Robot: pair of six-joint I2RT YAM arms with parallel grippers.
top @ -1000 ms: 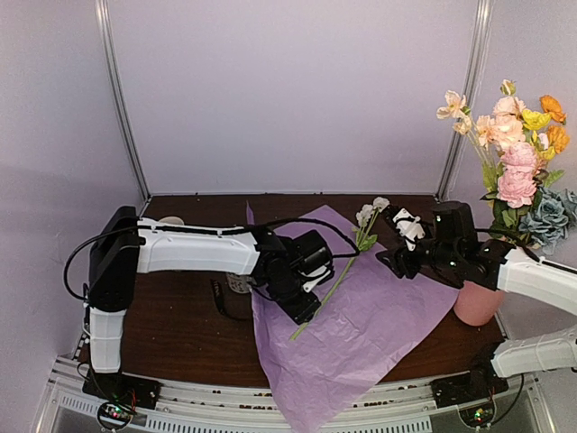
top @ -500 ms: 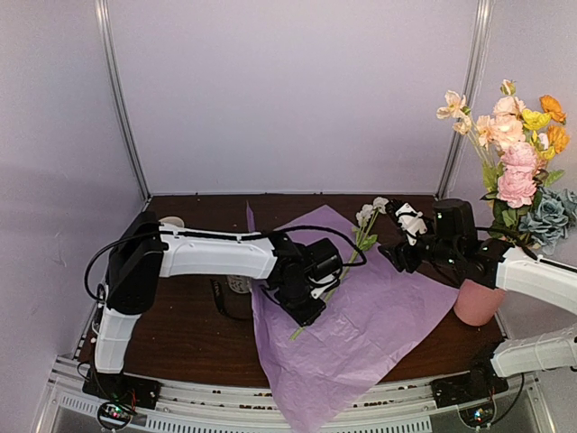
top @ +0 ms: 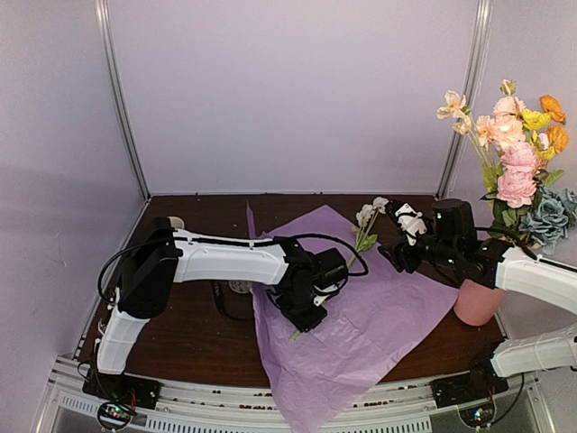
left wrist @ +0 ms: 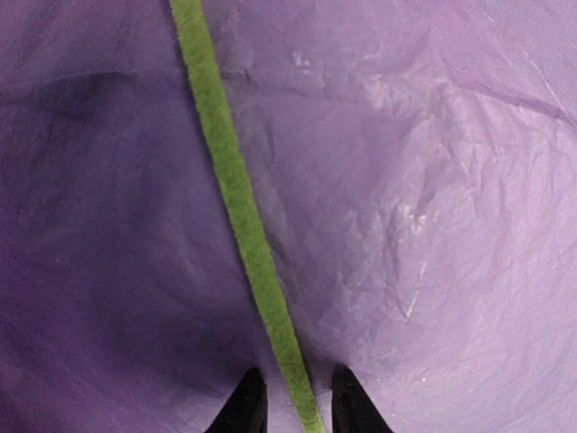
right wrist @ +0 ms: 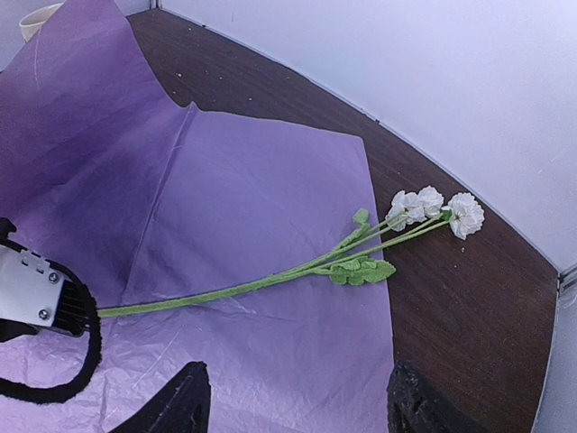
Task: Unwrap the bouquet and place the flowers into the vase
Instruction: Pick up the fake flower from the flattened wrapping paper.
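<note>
**Left claw (left wrist: 296,397) astride the flower stem (left wrist: 230,180)**

Its fingers, narrowly apart, flanked the stem lying on purple paper (left wrist: 433,225); the stem ran away towards the white blooms (right wrist: 424,206). The right claw (right wrist: 297,410), farther off, gaped empty near the vase (top: 478,302).

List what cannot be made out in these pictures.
- Tall matte pink vase: rim hidden in the top view by the right arm.
- Thin green stem with white blooms: middle covered by the left tool in the top view; flower heads cut off by the left wrist view's top edge.
- Dark object beside the lilac tissue paper: mostly under the left arm, unidentifiable.
- Cream cup: cut by the right wrist view's edge.
</note>
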